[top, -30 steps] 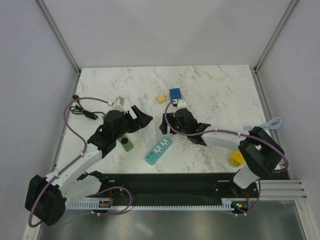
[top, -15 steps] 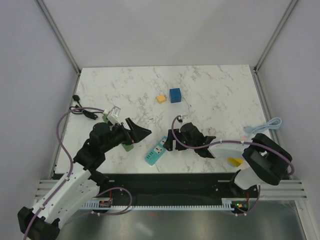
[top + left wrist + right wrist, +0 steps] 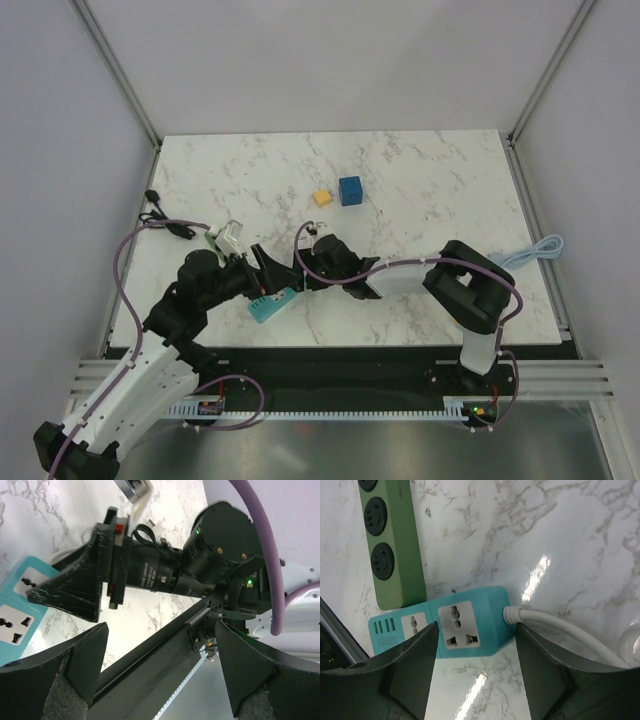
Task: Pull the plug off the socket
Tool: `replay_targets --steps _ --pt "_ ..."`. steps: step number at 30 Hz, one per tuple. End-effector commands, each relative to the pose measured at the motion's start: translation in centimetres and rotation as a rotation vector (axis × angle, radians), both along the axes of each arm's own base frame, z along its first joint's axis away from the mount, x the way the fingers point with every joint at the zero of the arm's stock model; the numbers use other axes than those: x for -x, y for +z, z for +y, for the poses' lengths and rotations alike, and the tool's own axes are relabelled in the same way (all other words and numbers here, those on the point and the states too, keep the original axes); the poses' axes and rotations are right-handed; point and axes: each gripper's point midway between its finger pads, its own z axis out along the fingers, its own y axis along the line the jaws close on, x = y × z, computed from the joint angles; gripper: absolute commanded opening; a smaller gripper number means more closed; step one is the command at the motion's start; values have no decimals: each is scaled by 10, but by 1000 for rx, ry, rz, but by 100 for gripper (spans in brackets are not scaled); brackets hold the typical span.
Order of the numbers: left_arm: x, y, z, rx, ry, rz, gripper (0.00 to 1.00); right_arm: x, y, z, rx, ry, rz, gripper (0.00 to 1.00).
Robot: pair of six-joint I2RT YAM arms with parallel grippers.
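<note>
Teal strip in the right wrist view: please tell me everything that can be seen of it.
The teal strip is a flat, rounded block that looks like plastic. Its top face holds two white universal sockets, both empty, and a row of four narrow slots at one end. A white cable leaves the other end. It lies face up on the marble table, one corner close to a green strip; contact there cannot be told. The right tool hangs open over it.

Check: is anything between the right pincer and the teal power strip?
Nothing visible. In the right wrist view the right pincer hangs open straight over the teal power strip; the green strip lies beside it.
</note>
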Motion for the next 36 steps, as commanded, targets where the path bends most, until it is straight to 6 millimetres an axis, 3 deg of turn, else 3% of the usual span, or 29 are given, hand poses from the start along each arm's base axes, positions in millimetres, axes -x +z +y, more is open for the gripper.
replay_targets --steps 1,7,10,11,12,13,14,15,16,17,18,19,20,21,25,26,29,32,36 --pt "1 13 6 -57 -9 -66 94 -11 16 30 18 52 -45 71" --pt "0 23 18 -83 38 -120 94 -21 22 47 56 87 -47 75" --pt "1 30 20 -82 49 -134 94 -15 21 24 123 55 -40 80" --pt "4 33 19 -75 32 -138 94 -16 41 16 109 27 -72 82" --pt "6 34 17 -71 19 -136 93 -13 41 2 141 4 -69 85" --pt "8 34 16 -64 9 -132 93 -9 29 -25 228 -43 -63 87" --pt "11 30 14 -63 -10 -118 93 -9 46 -38 228 -75 -88 88" --pt "11 29 13 -61 -14 -112 93 -9 48 -53 268 -112 -96 91" --pt "12 26 13 -62 -17 -103 93 -9 41 -87 387 -193 -92 93" --pt "12 21 13 -68 -17 -90 93 -15 57 -110 411 -279 -111 98" --pt "11 20 12 -65 -17 -85 93 -8 55 -144 505 -361 -72 98" --pt "12 18 11 -67 -25 -78 93 -15 75 -173 532 -484 -120 98" --pt "12 17 9 -67 -34 -72 93 -20 81 -203 567 -573 -105 98" --pt "12 17 8 -65 -44 -68 93 -12 82 -235 638 -617 -68 98" --pt "20 20 0 -47 -112 -50 93 -8 121 -321 582 -834 -53 98" --pt "21 20 -1 -43 -117 -49 93 -10 128 -350 592 -934 -49 98" --pt "23 22 -2 -33 -129 -54 93 0 135 -410 626 -1100 -2 98" --pt "26 23 -3 -29 -144 -65 93 10 126 -447 645 -1180 92 98" --pt "30 20 -3 -26 -161 -65 93 23 109 -474 680 -1235 195 98"
